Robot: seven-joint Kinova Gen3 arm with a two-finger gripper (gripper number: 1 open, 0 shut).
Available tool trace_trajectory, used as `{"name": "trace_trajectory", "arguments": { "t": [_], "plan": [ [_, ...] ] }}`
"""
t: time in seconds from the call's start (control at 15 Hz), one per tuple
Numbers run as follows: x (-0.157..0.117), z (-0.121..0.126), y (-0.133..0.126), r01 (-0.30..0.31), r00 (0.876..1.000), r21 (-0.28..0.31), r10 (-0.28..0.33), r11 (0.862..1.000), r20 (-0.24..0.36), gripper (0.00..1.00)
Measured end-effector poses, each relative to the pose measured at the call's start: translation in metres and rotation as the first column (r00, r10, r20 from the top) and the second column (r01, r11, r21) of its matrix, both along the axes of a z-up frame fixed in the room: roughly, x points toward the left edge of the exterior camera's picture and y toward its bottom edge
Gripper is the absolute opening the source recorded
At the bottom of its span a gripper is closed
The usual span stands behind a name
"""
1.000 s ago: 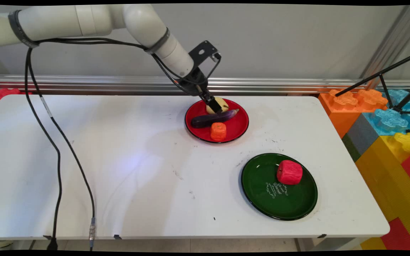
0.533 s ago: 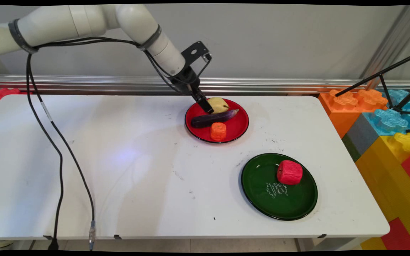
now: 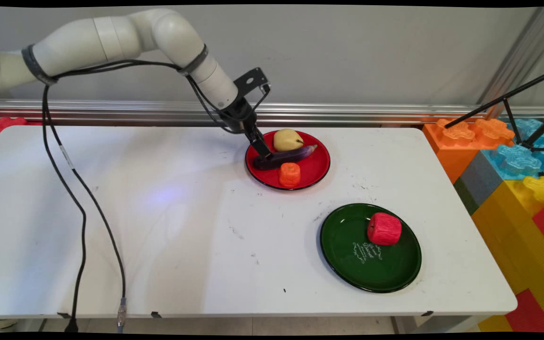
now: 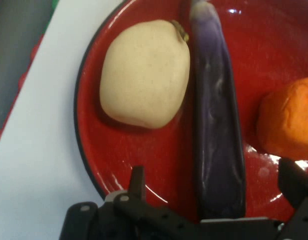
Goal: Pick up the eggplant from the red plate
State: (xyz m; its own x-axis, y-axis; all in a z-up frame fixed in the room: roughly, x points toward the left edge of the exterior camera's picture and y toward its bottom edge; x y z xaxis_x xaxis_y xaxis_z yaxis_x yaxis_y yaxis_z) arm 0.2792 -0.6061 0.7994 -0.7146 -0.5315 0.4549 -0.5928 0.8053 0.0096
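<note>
1. The black two-finger gripper (image 4: pixel 213 195) stands spread apart, one finger on each side of the thick end of the glossy purple plastic eggplant (image 4: pixel 216 125), gripping nothing.
2. The eggplant's long axis runs straight away from the gripper, across the round red plate (image 3: pixel 317 167).
3. A pale yellow pear (image 4: pixel 144 75) touches it on one side; a wrinkled orange fruit (image 4: pixel 288 120) lies close on the other.

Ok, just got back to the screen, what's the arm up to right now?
The tool is down at the red plate, open, its fingers either side of the eggplant's thick end. Nothing is gripped yet. A pear and an orange piece share that plate. The green plate holds a red piece.
</note>
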Motion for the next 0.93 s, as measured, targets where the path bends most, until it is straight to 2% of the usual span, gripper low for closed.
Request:
{"name": "trace_trajectory", "arguments": {
  "t": [0.53, 0.93],
  "plan": [
    [-0.006, -0.027, -0.008, 0.052, 0.999, 0.003, -0.052, 0.999, -0.005, 1.00],
    [-0.008, -0.033, -0.011, 0.067, 0.998, 0.000, -0.067, 0.998, 0.003, 1.00]
  ]
}}
